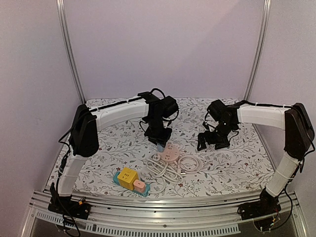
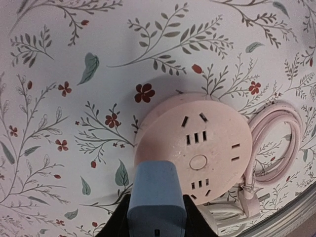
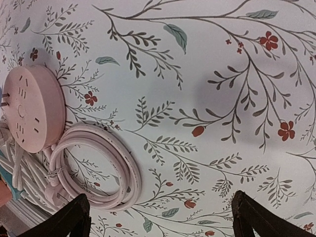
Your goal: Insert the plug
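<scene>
Top external view: the left hand (image 1: 159,138) reaches down near the middle of the desk (image 1: 237,163), closed on a blue plug (image 1: 161,147). The plug sits at the far-left rim of a round pink socket hub (image 1: 171,152), which lies slightly toward the near edge from the desk's centre.

In the left wrist view, the dark fingers (image 2: 194,217) clamp the blue plug (image 2: 157,197) from both sides. The plug body overlaps the closest rim of the pink socket hub (image 2: 197,148). Whether its prongs touch the hub cannot be told, as they are hidden under the body. The hub's face shows several groups of slots around a round centre button.

A coiled pink cord (image 2: 276,143) lies just beside the hub, on the side toward the right edge of the desk. A bundle of white cable (image 1: 165,170) lies between the hub and the near edge. Toward the near-left corner, a yellow cube (image 1: 127,177) and a small pink block (image 1: 139,186) sit on a teal strip (image 1: 118,180).

The right hand (image 1: 213,141) hangs well apart from the hub, toward the right edge. Its fingers (image 3: 69,217) are spread wide with nothing between them, over bare floral cloth.
</scene>
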